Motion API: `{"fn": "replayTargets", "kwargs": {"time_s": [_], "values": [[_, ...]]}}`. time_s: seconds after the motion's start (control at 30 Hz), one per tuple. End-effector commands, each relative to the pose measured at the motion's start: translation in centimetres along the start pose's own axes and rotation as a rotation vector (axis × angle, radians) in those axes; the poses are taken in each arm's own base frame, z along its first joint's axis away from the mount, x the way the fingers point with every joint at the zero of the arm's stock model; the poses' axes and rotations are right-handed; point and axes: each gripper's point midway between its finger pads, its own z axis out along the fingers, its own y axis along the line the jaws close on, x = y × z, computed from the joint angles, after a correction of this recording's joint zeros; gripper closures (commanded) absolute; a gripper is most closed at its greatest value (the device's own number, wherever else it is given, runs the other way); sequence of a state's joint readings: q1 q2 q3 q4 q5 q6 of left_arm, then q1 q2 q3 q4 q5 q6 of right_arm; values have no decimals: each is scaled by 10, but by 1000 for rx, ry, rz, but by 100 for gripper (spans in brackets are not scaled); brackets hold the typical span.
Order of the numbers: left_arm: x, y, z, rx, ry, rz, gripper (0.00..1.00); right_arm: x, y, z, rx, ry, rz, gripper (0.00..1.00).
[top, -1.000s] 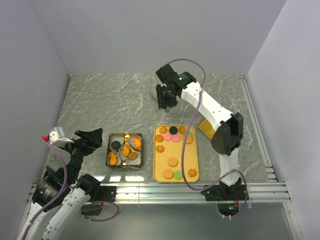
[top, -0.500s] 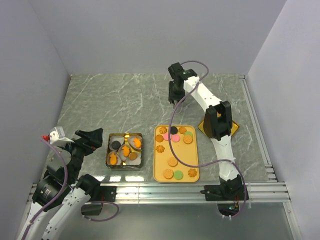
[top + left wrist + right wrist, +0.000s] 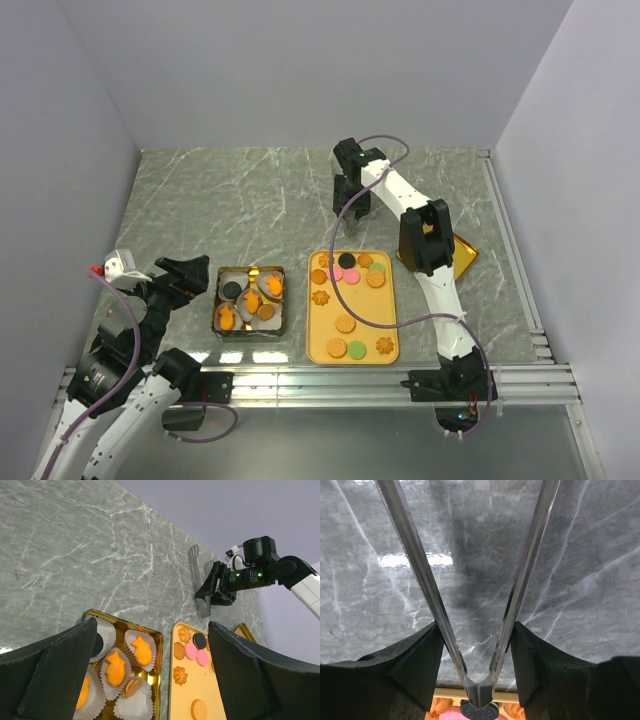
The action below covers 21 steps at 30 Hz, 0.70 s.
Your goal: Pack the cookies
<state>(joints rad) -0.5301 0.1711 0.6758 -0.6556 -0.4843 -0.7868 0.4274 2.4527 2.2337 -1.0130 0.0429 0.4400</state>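
The cookies lie loose on a yellow tray: tan rounds, orange flower shapes, pink, green and dark discs. They also show in the left wrist view. A gold tin left of the tray holds white paper cups with orange fish-shaped biscuits and a dark disc. My right gripper is low over the table behind the tray, part open around metal tongs, whose arms stand spread in a V. My left gripper is open and empty, left of the tin.
A gold lid lies right of the tray, partly under the right arm. The tongs reach toward the back wall. Grey walls close in the marble table on three sides, and a metal rail runs along the near edge.
The right arm swung: its elbow moved in over the lid and its gripper shifted a little right and settled on the tongs. The left arm barely moved.
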Motion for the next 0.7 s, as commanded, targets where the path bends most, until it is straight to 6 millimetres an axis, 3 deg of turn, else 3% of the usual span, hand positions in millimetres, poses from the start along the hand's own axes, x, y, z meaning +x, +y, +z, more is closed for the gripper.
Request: {"fn": "replayTargets", "kwargs": {"time_s": [0.0,0.3,0.43,0.5,0.53,0.6,0.63,0.67], "values": [[-15,-11,-5,39,-41,-20,1,-10,0,-4,-4,-39,-4,38],[-14,-10,-4,35,-41,-17,1,-10,-2,-15,-5,-44,-23,32],[-15,-9,-4,33,-43,-19,1,-18,-10,-45,10,-98,-16,32],[-15,-10,-4,36,-42,-16,1,-23,-19,-71,-7,-144,13,32],[-14,-10,-3,34,-38,-14,1,-28,-20,-95,-40,-182,29,32],[-14,-11,-4,38,-38,-13,1,-21,-37,-105,-40,-182,63,32],[-13,-10,-3,35,-35,-12,1,-23,-42,-129,-56,-226,79,32],[-14,-10,-4,37,-37,-13,0,-15,-57,-126,-42,-215,105,32]]}}
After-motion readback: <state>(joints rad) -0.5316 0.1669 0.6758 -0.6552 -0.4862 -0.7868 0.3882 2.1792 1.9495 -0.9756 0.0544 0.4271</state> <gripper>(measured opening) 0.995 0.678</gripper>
